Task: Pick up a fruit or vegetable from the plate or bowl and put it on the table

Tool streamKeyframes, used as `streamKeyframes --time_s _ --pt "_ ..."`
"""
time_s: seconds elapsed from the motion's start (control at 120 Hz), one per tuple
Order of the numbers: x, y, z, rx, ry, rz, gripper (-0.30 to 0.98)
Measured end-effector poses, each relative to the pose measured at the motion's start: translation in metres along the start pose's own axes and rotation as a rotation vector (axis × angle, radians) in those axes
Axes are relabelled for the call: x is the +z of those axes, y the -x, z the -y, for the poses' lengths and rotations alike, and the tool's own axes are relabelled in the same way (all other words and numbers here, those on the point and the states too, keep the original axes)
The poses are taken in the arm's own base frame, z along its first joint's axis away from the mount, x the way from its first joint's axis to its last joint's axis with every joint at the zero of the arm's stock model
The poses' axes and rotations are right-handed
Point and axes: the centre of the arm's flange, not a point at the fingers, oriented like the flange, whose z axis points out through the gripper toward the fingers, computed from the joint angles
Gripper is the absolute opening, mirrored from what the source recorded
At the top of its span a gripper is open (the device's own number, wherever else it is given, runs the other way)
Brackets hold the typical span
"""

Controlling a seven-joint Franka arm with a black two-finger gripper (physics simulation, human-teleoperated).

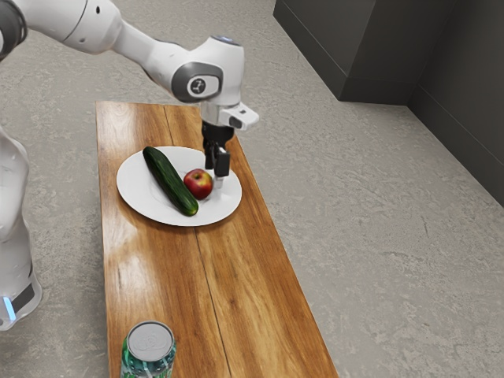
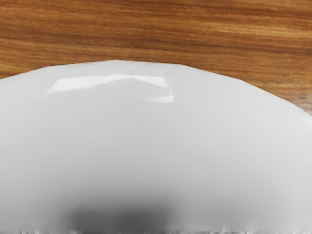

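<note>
One round red apple [image 1: 198,184] just beside black claw [image 1: 216,168], near rim of round white plate [image 1: 138,189]. Can't tell claw's width.

Upright green can [image 1: 150,346] — speckled grey floor [image 1: 378,205] — dark grey panelling [image 1: 339,39]

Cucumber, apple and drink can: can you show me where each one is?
Cucumber [image 1: 170,180]: exterior view, the middle of its dark green skin.
Apple [image 1: 198,184]: exterior view, the middle of its red side.
Drink can [image 1: 151,342]: exterior view, its silvery lid.
</note>
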Motion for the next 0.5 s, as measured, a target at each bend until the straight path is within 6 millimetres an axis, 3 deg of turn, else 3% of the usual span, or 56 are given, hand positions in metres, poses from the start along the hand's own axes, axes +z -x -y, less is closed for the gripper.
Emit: streamKeyframes --time_s 0.208,0.5 --pt "0.009 0.016 -0.002 -0.013 0.017 0.014 0.69" --pt "0.024 0.022 0.000 -0.036 0.023 0.036 0.67"
